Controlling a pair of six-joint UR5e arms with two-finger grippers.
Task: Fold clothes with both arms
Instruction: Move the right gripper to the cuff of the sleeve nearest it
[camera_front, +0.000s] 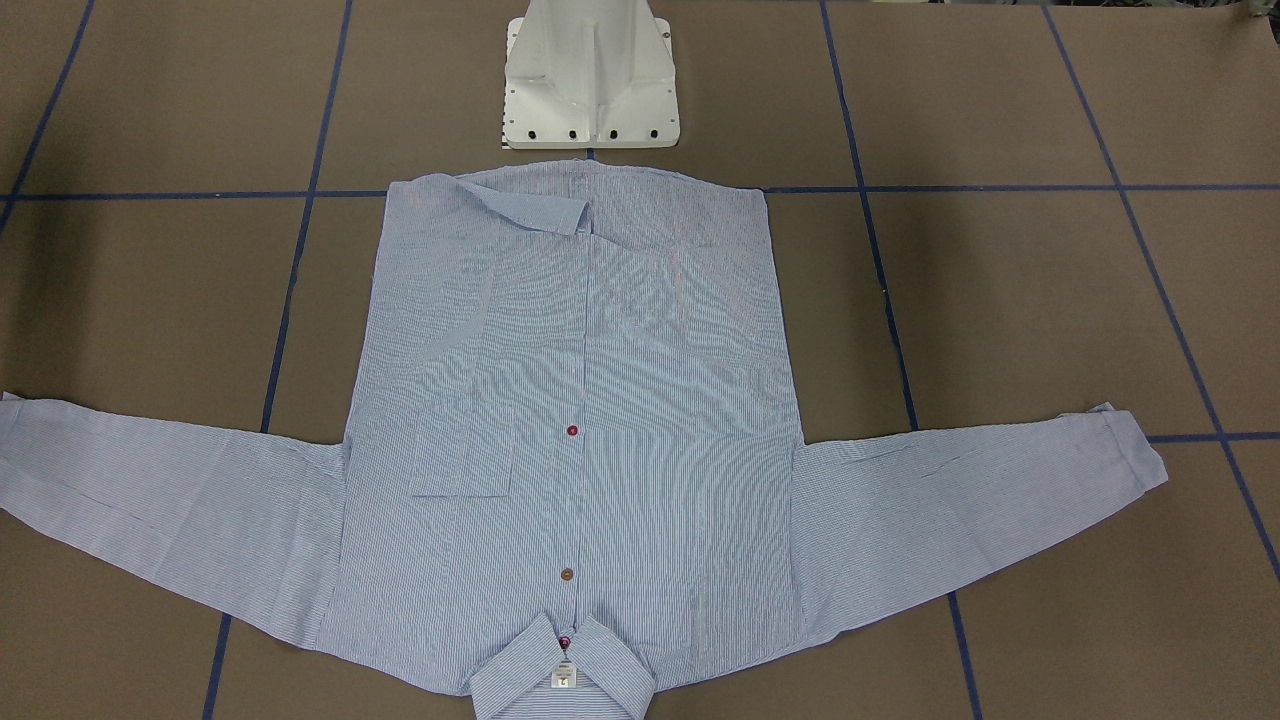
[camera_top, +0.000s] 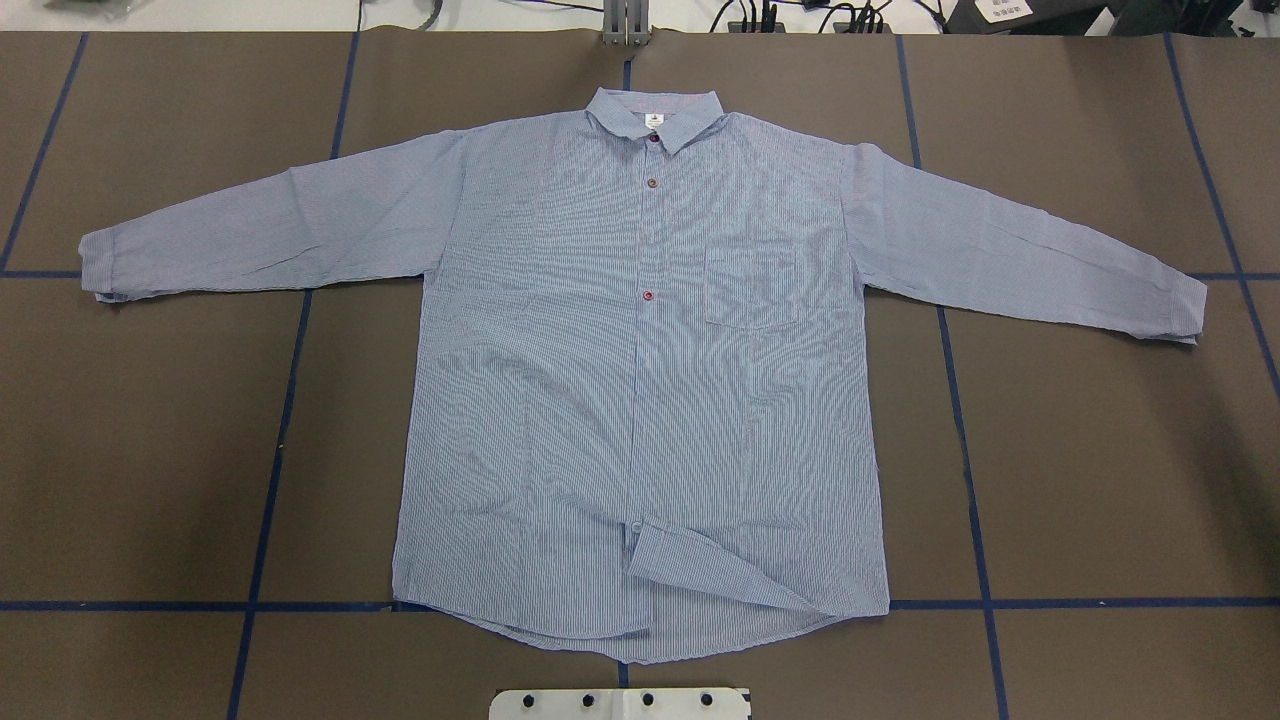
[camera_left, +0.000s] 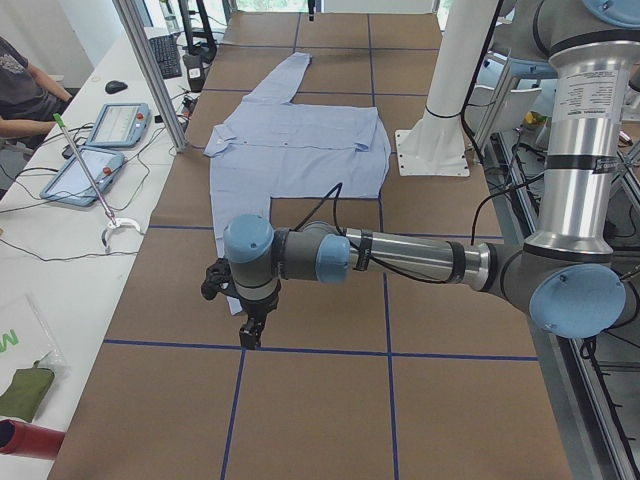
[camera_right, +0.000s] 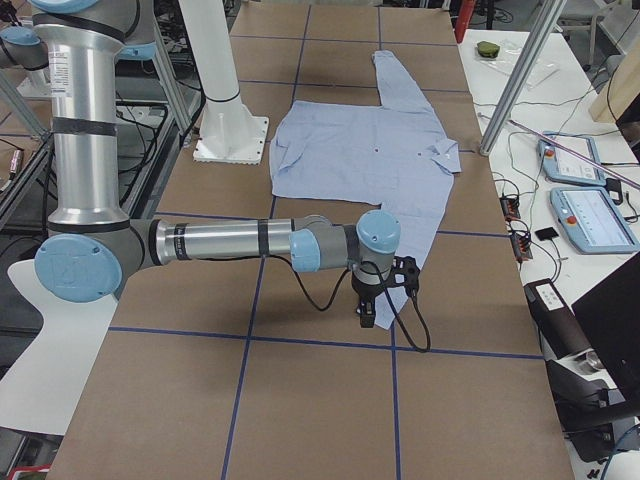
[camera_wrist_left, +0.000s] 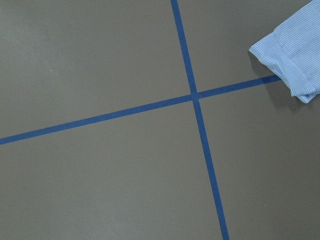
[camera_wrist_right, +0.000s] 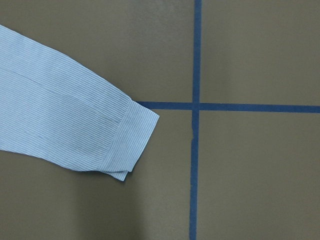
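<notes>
Left claw (camera_left: 252, 335): hung fingers-down from the near left arm (camera_left: 400, 258), well above the bare brown table (camera_top: 1100, 450). Seen only from the side, so cannot tell how far apart the fingers stand, but nothing sits between them. Just beside it, toward the right claw: one sleeve cuff (camera_wrist_left: 290, 60), in the upper right corner of the left wrist view, touching a blue tape line (camera_wrist_left: 125, 115).

Right claw (camera_right: 367, 315): likewise pointed down from the near right arm (camera_right: 230, 242), well above the table. Opening again impossible to tell from this side view, but likewise empty. Just beside it, toward the left claw: the other cuff (camera_wrist_right: 130, 145), flat on the table, close to a tape crossing.

Between the two claws: the light blue striped shirt (camera_top: 640, 380), flat, front up, sleeves spread out toward either claw. Collar (camera_top: 655, 115) on the side away from the white pedestal (camera_front: 590, 80), hem just short of it. One hem corner (camera_top: 700, 575) turned back. Chest pocket (camera_top: 750, 290) on the half nearer the right claw. Dark red buttons (camera_top: 647, 295) down the middle.

Inside the collar, a white neck label (camera_front: 563, 676), with print too small to read. On the upright arm tubes, printed stickers (camera_left: 585, 95), also unreadable.
</notes>
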